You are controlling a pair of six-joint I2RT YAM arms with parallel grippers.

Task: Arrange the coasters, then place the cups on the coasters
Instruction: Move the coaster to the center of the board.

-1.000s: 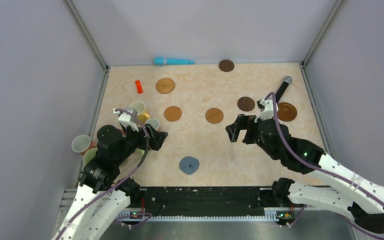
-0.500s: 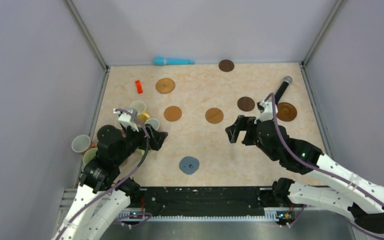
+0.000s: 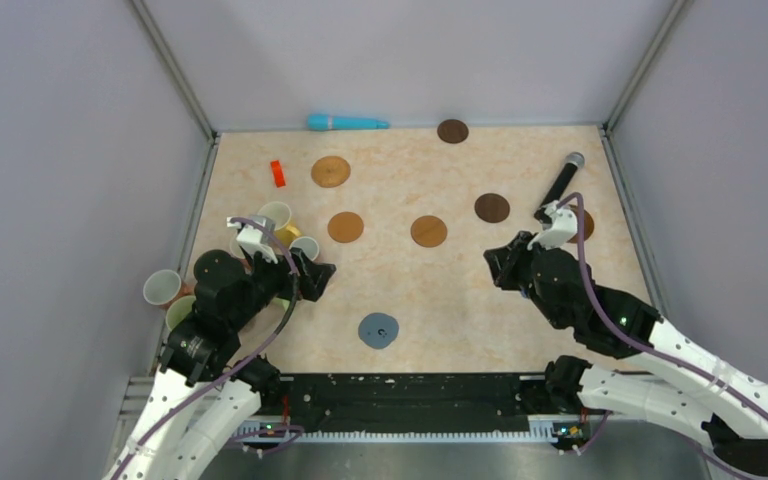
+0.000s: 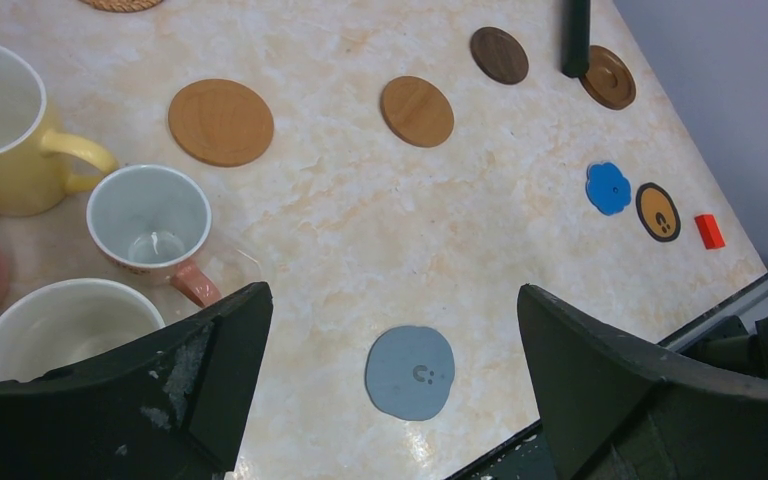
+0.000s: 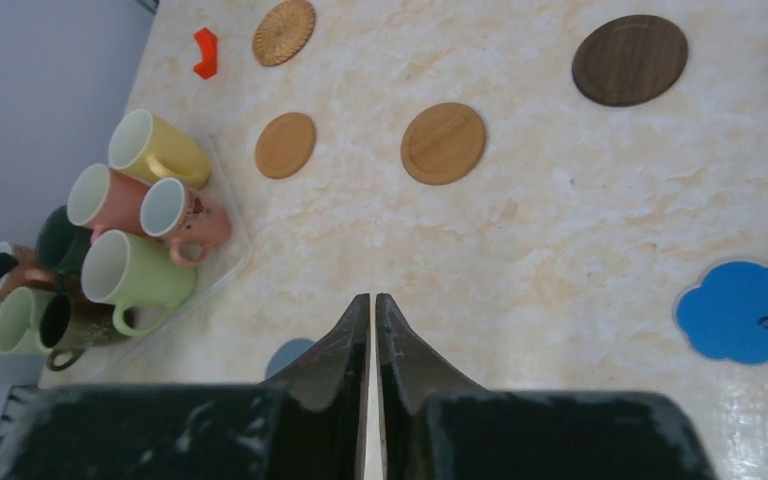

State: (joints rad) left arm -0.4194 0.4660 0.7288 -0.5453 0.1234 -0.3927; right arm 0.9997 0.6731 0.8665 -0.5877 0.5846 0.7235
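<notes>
Far left by the table edge, small handled ceramic mugs (image 5: 145,270) in yellow, pink, green and dark sit bunched together, none on a coaster. Left gripper (image 4: 390,300) hovers just beside them, fingers spread wide, holding nothing. Small red block (image 3: 277,173) back left. Woven tan round coaster (image 3: 330,171) beside it. Round grey-blue flat coaster (image 3: 378,329) front centre. Two round tan wooden coasters (image 3: 345,226) mid-table, apart. Dark brown wooden coaster (image 3: 492,208) further right. Right gripper (image 5: 372,300) above bare table, fingers almost together, gripping nothing. Bright blue scalloped coaster (image 5: 750,310) near it. Black microphone (image 3: 562,180) right rear.
</notes>
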